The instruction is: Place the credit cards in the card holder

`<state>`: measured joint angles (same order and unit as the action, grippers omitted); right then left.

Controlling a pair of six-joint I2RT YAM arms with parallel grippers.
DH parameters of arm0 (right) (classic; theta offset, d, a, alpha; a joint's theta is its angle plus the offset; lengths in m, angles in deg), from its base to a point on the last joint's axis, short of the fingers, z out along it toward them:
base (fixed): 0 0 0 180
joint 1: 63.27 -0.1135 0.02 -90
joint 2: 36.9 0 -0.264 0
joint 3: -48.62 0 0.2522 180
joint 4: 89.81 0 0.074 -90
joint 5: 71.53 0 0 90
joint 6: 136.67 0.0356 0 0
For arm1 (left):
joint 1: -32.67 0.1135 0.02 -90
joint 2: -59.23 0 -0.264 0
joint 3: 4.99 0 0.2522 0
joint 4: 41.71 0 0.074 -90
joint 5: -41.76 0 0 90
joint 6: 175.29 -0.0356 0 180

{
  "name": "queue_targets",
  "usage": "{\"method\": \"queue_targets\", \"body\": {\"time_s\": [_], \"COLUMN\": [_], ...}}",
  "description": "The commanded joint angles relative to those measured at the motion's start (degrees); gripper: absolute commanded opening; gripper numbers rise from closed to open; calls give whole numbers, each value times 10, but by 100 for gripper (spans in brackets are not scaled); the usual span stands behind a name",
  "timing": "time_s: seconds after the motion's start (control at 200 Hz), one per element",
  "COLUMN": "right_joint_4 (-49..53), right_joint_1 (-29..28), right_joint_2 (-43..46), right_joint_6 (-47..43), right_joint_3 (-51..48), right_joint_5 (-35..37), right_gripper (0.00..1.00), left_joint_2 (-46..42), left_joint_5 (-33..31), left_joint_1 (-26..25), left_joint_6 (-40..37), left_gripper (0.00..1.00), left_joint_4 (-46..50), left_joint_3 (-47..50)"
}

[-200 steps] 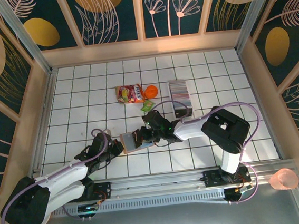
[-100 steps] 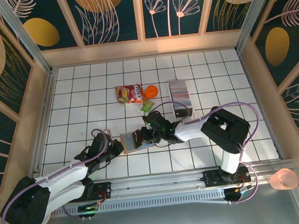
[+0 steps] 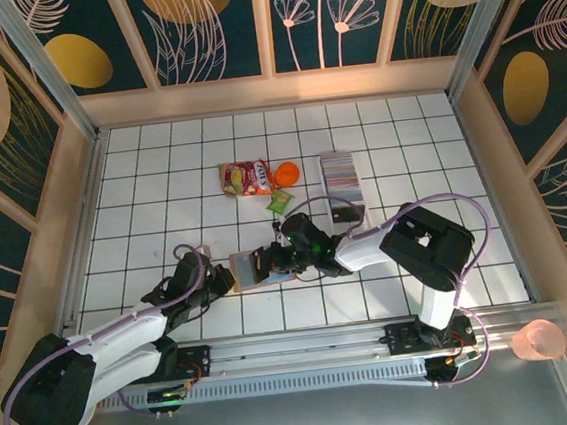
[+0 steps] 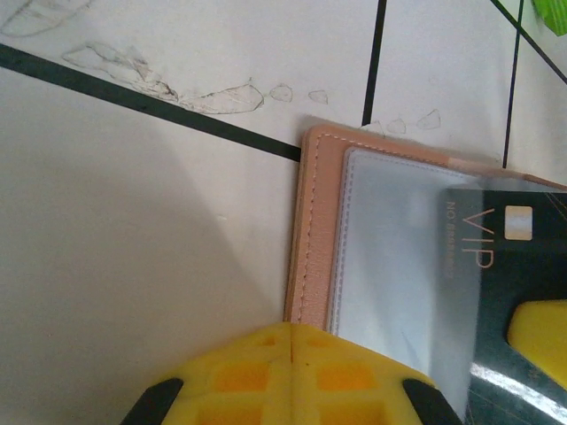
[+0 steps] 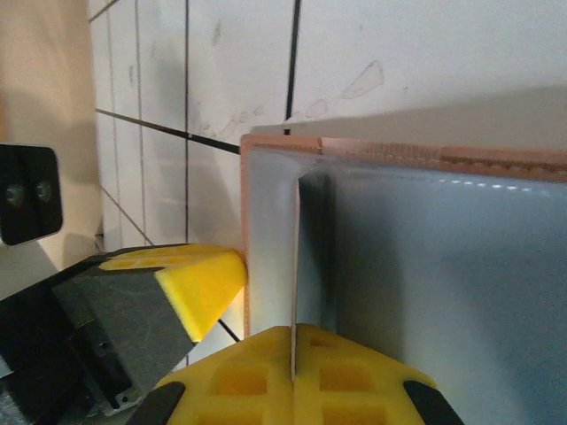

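Low centre in the top view, the left gripper (image 4: 292,356), pressed together, sits at the left edge of the salmon-pink leather-like card holder (image 4: 314,266), the right gripper (image 5: 292,359) pinching a dark VIP credit card (image 4: 514,283) (long edge facing left into the grey pocket (image 5: 425,266)).

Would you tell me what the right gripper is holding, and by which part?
The right gripper pinches a dark plastic VIP card by one edge, over the salmon-pink leather-like card holder.
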<state>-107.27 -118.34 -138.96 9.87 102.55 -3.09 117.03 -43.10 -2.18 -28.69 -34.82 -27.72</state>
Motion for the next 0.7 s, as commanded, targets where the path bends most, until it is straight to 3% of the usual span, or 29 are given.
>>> {"method": "queue_targets", "body": {"time_s": [0.0, 0.32, 0.561, 0.696], "right_joint_4": [-77, -35, 85, 142], "right_joint_1": [1, 0, -2, -5], "right_joint_2": [3, -5, 14, 28], "right_joint_6": [25, 15, -28, -53], "right_joint_3": [-10, 3, 32, 48], "right_joint_5": [-35, -20, 36, 65], "right_gripper": [0, 0, 30, 37], "left_joint_2": [5, 7, 4, 2], "left_joint_5": [-11, -13, -11, -11], "left_joint_1": [-3, -3, -3, -3], "left_joint_6": [-13, -12, -10, -9], "left_gripper": [0, 0, 0, 0], "left_joint_4": [20, 20, 20, 20], "left_joint_3": [13, 15, 15, 17]}}
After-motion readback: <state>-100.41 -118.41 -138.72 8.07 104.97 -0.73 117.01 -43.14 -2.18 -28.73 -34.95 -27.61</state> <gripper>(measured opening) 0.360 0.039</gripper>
